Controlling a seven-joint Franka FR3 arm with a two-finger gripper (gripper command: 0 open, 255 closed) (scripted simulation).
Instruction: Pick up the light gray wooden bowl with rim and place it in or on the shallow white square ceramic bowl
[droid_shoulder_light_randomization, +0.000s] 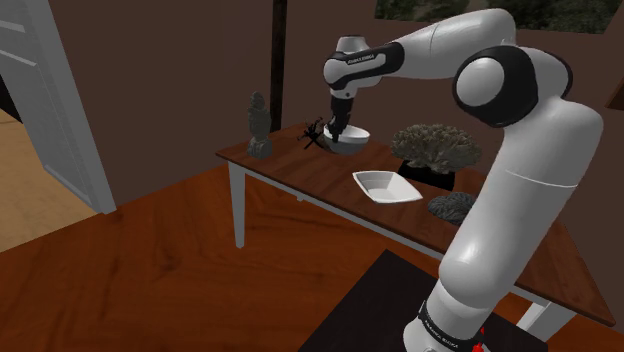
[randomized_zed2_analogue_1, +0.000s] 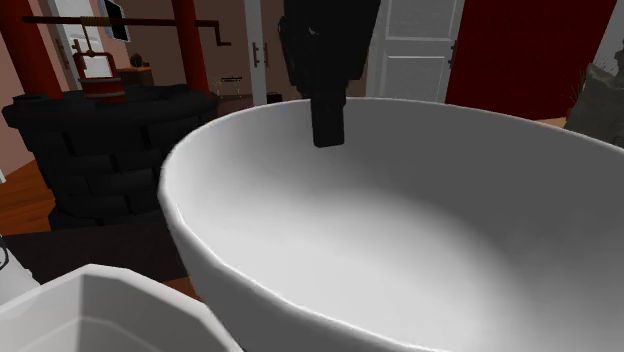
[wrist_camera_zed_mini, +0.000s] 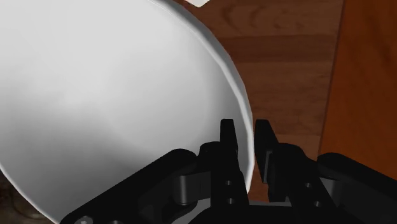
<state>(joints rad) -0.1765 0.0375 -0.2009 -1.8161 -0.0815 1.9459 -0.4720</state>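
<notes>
Round pale bowl (wrist_camera_zed_mini: 114, 95) sits on tabletop (droid_shoulder_light_randomization: 300, 172), end effector (wrist_camera_zed_mini: 245, 137) clamped across its rim, one finger inside. Lift straight up, keep it level, then carry toward square white bowl (droid_shoulder_light_randomization: 385, 186).

White bowl (randomized_zed2_analogue_1: 400, 240) up close. Black gripper (randomized_zed2_analogue_1: 328, 128) at its far rim. Square bowl (randomized_zed2_analogue_1: 100, 312) just beside it. Black brick well (randomized_zed2_analogue_1: 95, 150) behind it.

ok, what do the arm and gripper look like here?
Arm: glossy white rounded links with black joints, and small white lettering on black bands near the wrist and the base. Gripper: all black, with a blocky body and two narrow, flat fingers.
</notes>
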